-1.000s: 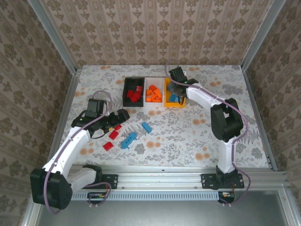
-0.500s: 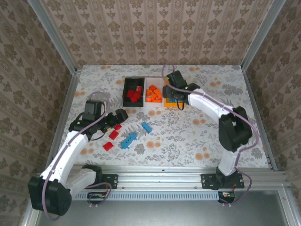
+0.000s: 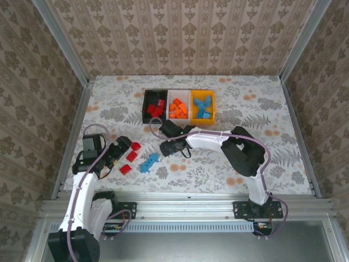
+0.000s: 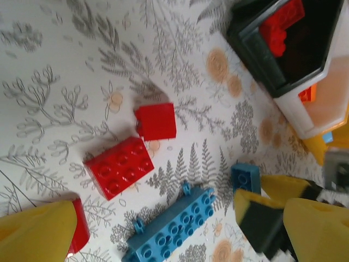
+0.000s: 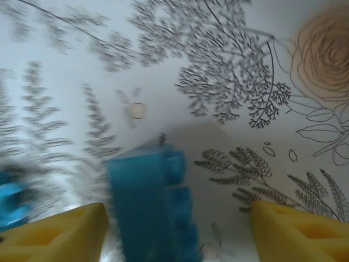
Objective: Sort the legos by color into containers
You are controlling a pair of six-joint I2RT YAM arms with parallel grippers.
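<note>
Lying aslant — long blue brick [image 3: 149, 162]

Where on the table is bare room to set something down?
The floral tablecloth is bare right of the orange-yellow plastic bin and left of the black plastic bin. It is crowded front left, around the loose red plastic bricks and the long blue plastic brick.

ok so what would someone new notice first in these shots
Probably the three bins at the far middle of the table: a black bin of red bricks, a white bin of orange ones, an orange-yellow bin of blue ones. Next, the right arm stretched left across the table, its jaws open either side of a small blue brick, with three loose red bricks and a long blue brick beside it.
</note>
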